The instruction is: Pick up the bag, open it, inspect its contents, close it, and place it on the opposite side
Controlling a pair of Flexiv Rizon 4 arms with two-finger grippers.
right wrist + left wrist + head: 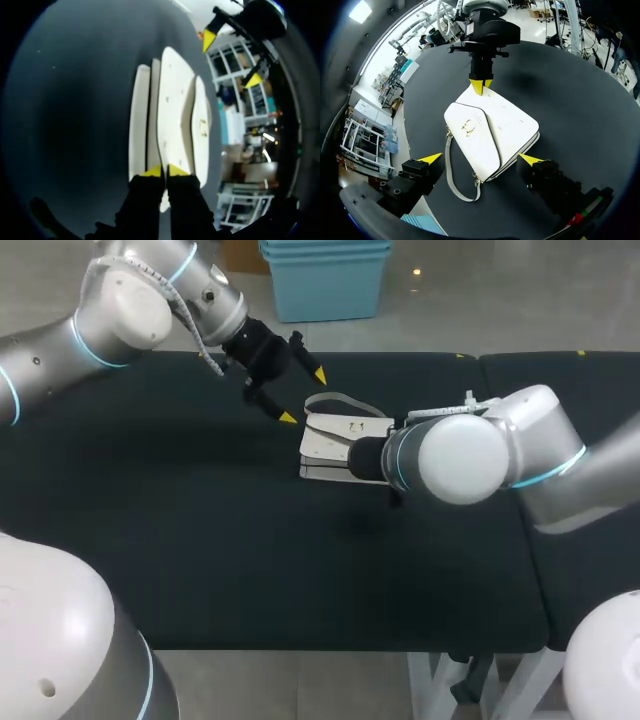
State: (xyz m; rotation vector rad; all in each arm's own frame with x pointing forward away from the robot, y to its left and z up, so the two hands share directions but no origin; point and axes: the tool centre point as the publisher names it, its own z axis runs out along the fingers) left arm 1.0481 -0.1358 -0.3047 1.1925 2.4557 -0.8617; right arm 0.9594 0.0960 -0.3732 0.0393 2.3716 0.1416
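The right gripper [164, 171] has its two yellow tips pressed almost together, and a thin edge of the white bag [175, 115] passes between them, so it is clenched on that edge. In the left wrist view the same tips [481, 86] sit at the far side of the bag [490, 135]. The left gripper [303, 395] is released, with its fingers spread wide. It hangs above the bag and touches nothing, and in its own view one tip stands on each side of the bag. The bag [335, 440] lies flat on the black table [200, 540], near the middle and a little toward the far edge. Its flap faces up and carries a small gold clasp [468, 127]. A pale strap [451, 170] makes a loop on the cloth beside the bag. The right arm comes in low from the right and covers the bag's right end in the head view.
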